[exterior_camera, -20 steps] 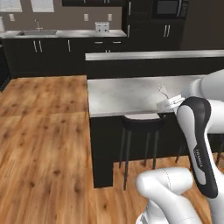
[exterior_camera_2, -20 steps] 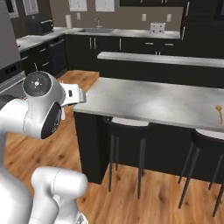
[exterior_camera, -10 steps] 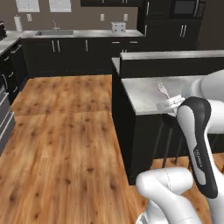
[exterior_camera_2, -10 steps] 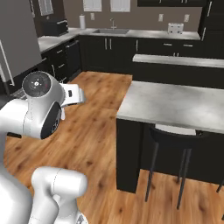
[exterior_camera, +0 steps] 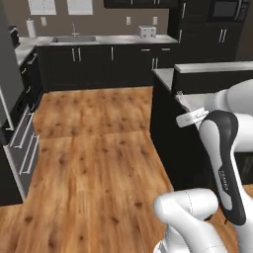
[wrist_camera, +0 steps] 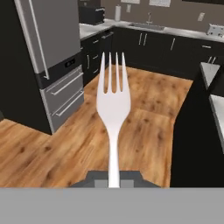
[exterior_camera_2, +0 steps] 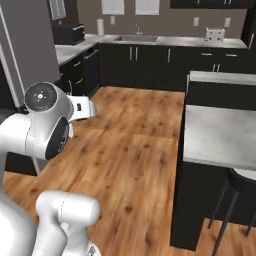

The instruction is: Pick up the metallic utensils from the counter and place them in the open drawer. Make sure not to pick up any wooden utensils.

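Fingers (wrist_camera: 113, 180) are clenched on the fork (wrist_camera: 113, 103) w/ tines up; base has been swung away from the worktop (exterior_camera_2: 220, 135), so carry to drawer is judged underway.

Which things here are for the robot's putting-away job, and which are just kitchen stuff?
For the job:
- fork, clamped in the shut gripper
- counter it came from

Just kitchen stuff:
- fridge
- sink
- toaster
- paper towel roll
- stool
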{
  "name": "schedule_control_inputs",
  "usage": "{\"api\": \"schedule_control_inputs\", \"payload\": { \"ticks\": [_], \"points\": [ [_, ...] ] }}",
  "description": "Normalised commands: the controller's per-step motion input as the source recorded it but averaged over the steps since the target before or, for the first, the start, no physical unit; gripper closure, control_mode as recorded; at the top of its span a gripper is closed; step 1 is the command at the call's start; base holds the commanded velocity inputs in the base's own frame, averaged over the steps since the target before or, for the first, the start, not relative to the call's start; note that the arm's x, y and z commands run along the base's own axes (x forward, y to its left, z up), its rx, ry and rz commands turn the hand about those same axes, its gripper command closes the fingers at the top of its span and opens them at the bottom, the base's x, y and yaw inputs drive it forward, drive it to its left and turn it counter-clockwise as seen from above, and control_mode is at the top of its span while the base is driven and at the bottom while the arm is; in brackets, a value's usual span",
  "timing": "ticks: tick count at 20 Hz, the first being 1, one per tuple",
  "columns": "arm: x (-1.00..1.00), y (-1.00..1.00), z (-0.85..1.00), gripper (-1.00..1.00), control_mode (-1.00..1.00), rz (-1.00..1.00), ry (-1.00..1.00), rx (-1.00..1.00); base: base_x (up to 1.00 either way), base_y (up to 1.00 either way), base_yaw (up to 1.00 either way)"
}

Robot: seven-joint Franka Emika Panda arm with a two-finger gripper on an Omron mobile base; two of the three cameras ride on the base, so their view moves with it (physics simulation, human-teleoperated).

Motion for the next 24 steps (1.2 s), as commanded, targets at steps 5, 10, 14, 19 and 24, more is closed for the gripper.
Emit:
{"api": "schedule_control_inputs", "payload": {
  "ticks": [5, 10, 14, 19, 24],
  "points": [
    [0.00, 0.00, 0.00, 1.00, 1.00, 0.00, 0.00, 0.00, 1.00, 1.00, -0.21],
    [0.00, 0.00, 0.00, 1.00, 1.00, 0.00, 0.00, 0.00, 1.00, 0.77, -0.24],
    [0.00, 0.00, 0.00, 1.00, 1.00, 0.00, 0.00, 0.00, 1.00, 0.10, -0.19],
    [0.00, 0.00, 0.00, 1.00, 1.00, 0.00, 0.00, 0.00, 1.00, 0.00, -0.18],
    [0.00, 0.00, 0.00, 1.00, 1.00, 0.00, 0.00, 0.00, 1.00, 0.13, -0.25]
  ]
}}
